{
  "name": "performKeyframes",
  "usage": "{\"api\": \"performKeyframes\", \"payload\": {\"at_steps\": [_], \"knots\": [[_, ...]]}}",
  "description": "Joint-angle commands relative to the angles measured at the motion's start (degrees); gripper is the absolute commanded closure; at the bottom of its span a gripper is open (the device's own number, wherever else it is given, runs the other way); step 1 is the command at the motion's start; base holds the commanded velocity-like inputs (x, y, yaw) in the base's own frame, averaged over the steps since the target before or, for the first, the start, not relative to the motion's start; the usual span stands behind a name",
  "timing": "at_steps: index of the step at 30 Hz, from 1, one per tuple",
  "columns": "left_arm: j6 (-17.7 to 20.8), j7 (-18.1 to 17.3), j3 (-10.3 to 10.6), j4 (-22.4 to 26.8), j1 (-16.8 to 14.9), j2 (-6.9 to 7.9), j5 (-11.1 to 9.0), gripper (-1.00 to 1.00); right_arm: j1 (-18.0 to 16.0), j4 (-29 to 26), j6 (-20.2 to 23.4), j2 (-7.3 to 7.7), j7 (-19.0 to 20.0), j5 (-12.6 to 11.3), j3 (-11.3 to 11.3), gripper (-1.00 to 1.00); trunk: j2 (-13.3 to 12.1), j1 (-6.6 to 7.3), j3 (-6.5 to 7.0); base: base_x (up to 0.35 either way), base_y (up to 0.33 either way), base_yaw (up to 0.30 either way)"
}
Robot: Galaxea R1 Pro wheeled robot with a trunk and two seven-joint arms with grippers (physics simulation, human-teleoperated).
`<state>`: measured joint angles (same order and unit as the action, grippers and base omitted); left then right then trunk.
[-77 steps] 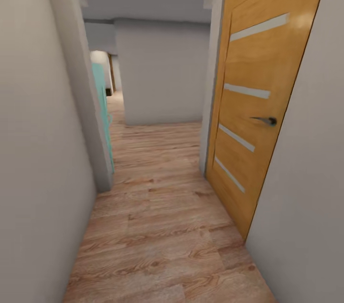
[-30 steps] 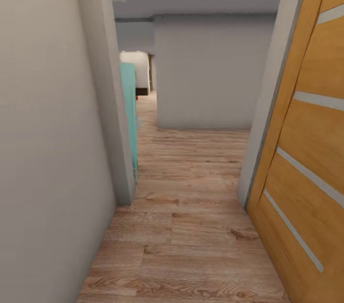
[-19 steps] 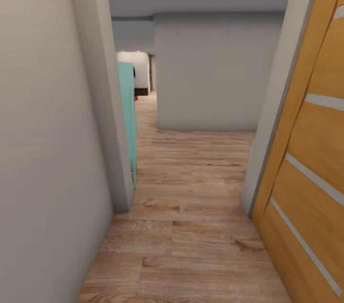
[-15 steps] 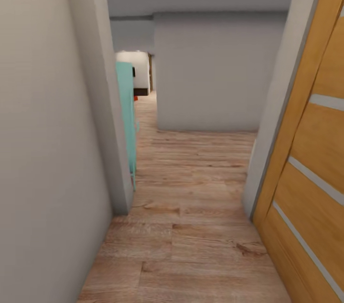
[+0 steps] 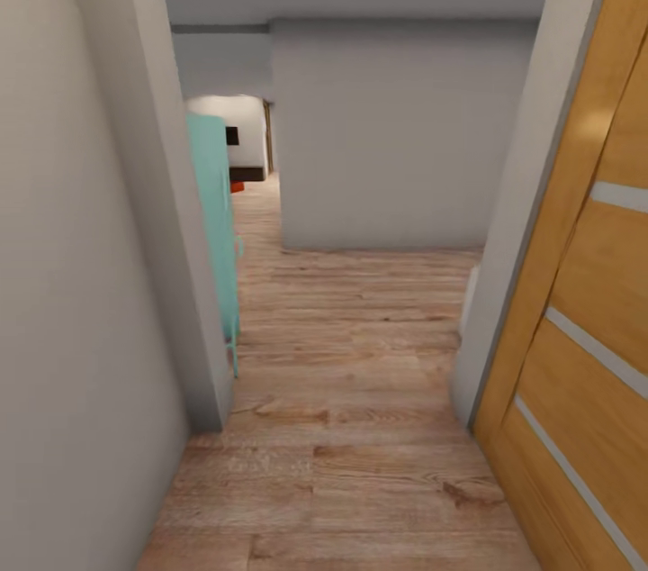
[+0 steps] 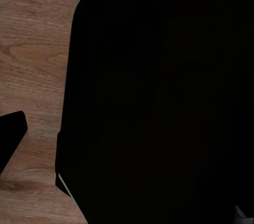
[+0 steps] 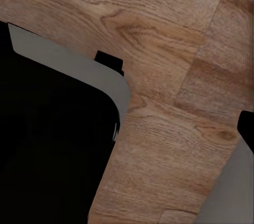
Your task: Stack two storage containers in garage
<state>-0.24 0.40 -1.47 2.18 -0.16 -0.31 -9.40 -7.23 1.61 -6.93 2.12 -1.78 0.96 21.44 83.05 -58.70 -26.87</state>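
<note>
A: What is shown from the head camera?

B: A narrow hallway is shown, floored with light wood planks [image 5: 360,391] whose long axis is laid across the passage. A grey wall [image 5: 72,283] is seen on the left, ending at a corner post. Just behind that post a turquoise upright panel is seen at a slant. On the right an orange wooden door [image 5: 585,283] with pale horizontal strips is set in a grey frame. The passage is closed ahead by a grey block of wall [image 5: 387,130].

A: Where is a storage container found?

B: A small red-orange patch [image 5: 237,186] is seen on the floor at the far end of the passage, left of the grey block, below a dark shape on a lit pale wall. It is too small for a container to be confirmed, and neither its long axis nor its pointing direction can be told.

A: How are the grippers held?

B: That cannot be told. In the left wrist view a large black body with a grey rim [image 6: 159,102] is seen over the planks. In the right wrist view a similar black, grey-edged body [image 7: 53,139] is seen above the wood floor. No fingers are distinguished in either.
</note>
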Motion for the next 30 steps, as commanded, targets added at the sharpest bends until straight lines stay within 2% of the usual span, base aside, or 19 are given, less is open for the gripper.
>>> {"api": "performKeyframes", "payload": {"at_steps": [1,10,20,30], "knots": [[0.0,0.0,-0.1,0.0,0.0,0.0,-0.4,-1.0,-0.1,0.2,-0.3,-0.02,-0.2,0.1,0.3,-1.0,0.0,-0.03,-0.06,0.323,0.0,-0.01],[0.0,0.0,-0.1,0.0,0.0,0.04,-0.4,-1.0,-0.1,0.2,-0.2,-0.07,-0.2,0.3,0.3,-1.0,0.0,-0.03,-0.06,0.323,-0.073,-0.001],[-0.2,0.0,-0.2,0.0,0.0,0.05,-0.4,-1.0,-0.1,0.2,-0.2,-0.04,-0.2,0.4,0.3,-1.0,0.0,-0.03,-0.06,0.305,-0.176,0.0],[-0.1,0.0,-0.2,0.0,0.0,0.05,-0.4,-1.0,-0.1,0.2,-0.2,-0.01,-0.2,0.4,0.2,-1.0,0.0,-0.03,-0.06,0.326,-0.025,0.0]]}}
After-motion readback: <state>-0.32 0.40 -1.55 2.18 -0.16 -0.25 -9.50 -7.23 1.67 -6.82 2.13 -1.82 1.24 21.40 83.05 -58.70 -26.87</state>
